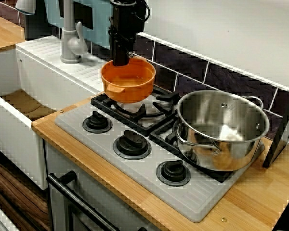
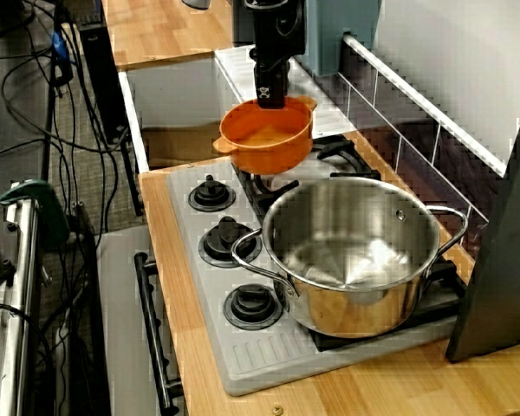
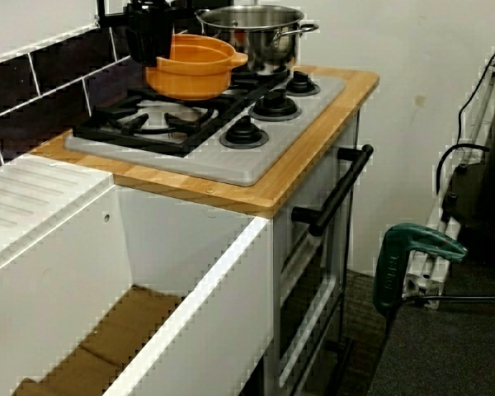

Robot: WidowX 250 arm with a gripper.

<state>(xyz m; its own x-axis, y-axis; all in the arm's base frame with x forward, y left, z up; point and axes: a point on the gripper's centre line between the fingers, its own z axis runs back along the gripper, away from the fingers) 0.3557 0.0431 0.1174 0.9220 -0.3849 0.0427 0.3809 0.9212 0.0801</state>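
Note:
An orange pot (image 1: 128, 82) with small side handles hangs a little above the left burner grate (image 1: 116, 107) of a toy stove. My black gripper (image 1: 120, 60) comes straight down onto the pot's far rim and is shut on it. In the view along the counter, the gripper (image 2: 271, 100) pinches the back edge of the orange pot (image 2: 269, 139), which looks empty. The view from the sink side shows the orange pot (image 3: 190, 66) clear of the grate (image 3: 140, 124), with the gripper (image 3: 148, 51) at its wall side. One fingertip shows inside the far rim.
A large steel pot (image 1: 221, 127) stands on the right burner, close beside the orange one. Three black knobs (image 1: 131, 144) line the stove's front. A white sink (image 1: 19, 103) with a grey faucet (image 1: 70, 38) lies to the left. A tiled wall (image 1: 212, 72) runs behind.

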